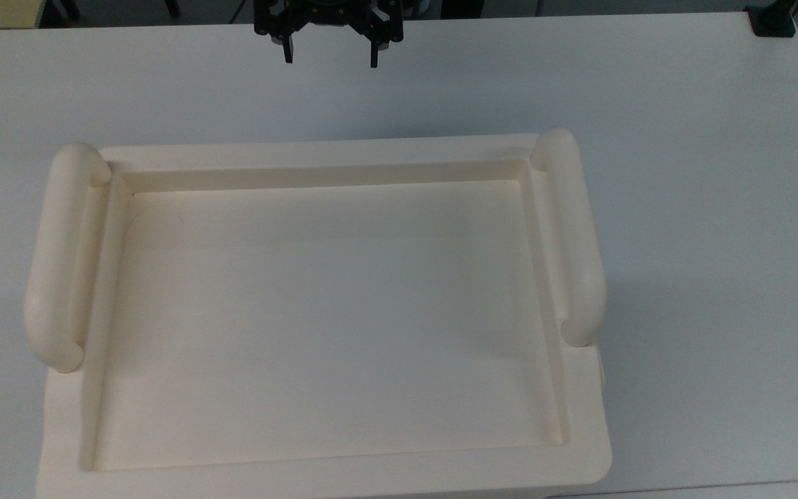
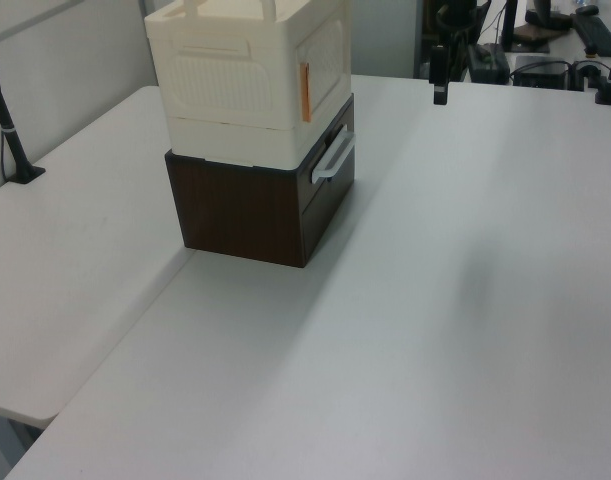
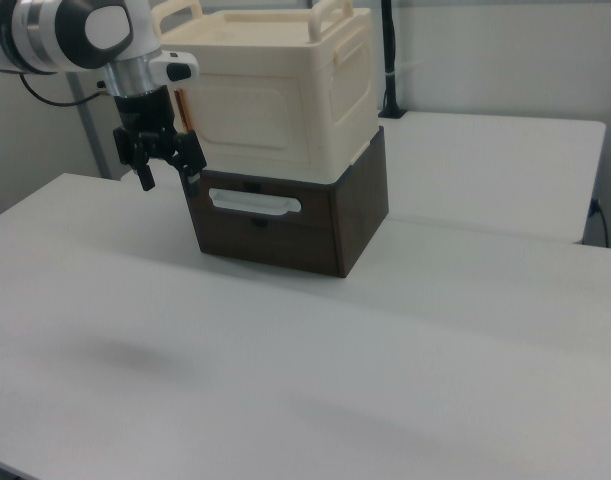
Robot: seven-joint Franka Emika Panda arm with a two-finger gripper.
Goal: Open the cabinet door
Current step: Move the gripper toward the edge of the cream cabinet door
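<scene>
Black gripper point(image 3: 169, 176) with fingers spread and empty, hanging above the white table point(image 3: 405, 340) just off the right view's left of the cream cabinet door point(image 3: 247, 118), shut on the cream cabinet point(image 2: 247, 70) atop a dark brown drawer unit point(image 3: 285, 215).

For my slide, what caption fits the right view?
Open pincer hovering beside the closed cabinet door.

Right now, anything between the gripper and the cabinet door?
Nothing. In the left view only bare white table and open air separate the open gripper from the cabinet door.
</scene>
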